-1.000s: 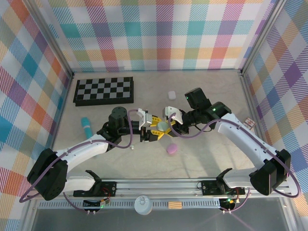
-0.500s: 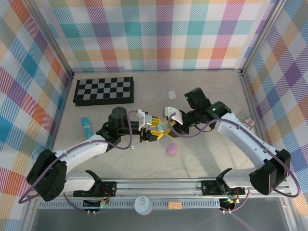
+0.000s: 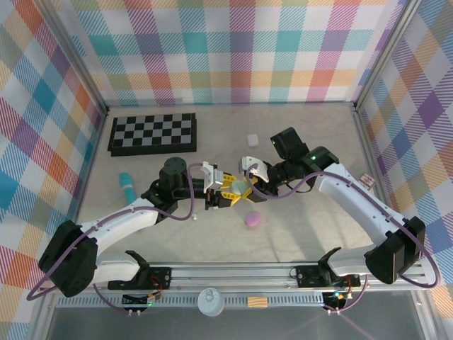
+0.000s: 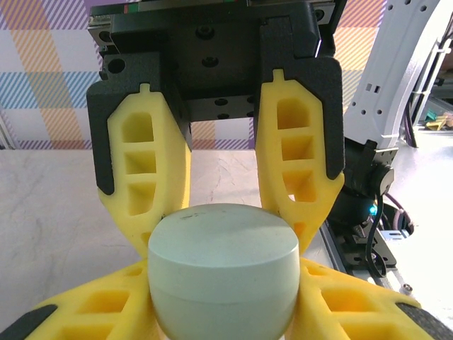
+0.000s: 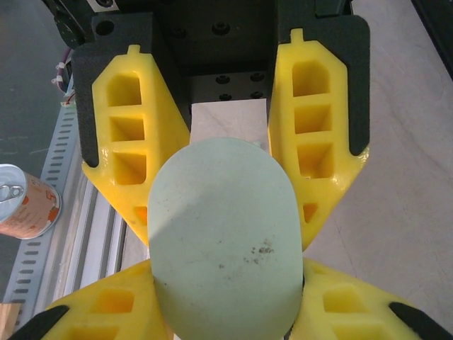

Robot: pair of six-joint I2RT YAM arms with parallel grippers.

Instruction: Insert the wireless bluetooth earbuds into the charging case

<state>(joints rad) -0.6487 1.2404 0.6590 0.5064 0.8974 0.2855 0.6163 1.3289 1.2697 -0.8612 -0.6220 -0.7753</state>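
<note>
A pale green pebble-shaped charging case (image 3: 239, 187) hangs closed above the middle of the table, held from both sides. My left gripper (image 3: 228, 193) comes in from the left and is shut on it. In the left wrist view the case (image 4: 223, 262) sits between my left gripper (image 4: 223, 287) and the right arm's yellow fingers (image 4: 297, 163) above it. My right gripper (image 3: 249, 183) is shut on the same case from the right. The right wrist view shows the case's broad face (image 5: 223, 241) pinched in my right gripper (image 5: 226, 283). The earbuds are hidden.
A folded chessboard (image 3: 153, 132) lies at the back left and a teal cylinder (image 3: 127, 187) at the left. A small white case (image 3: 250, 140) sits behind the grippers, a purple case (image 3: 252, 220) in front. A can (image 5: 25, 202) stands beyond the front rail (image 3: 233, 271).
My left gripper's jaws have closed in onto the green case. The right gripper has kept its grip, and the case has stayed almost where it was.
</note>
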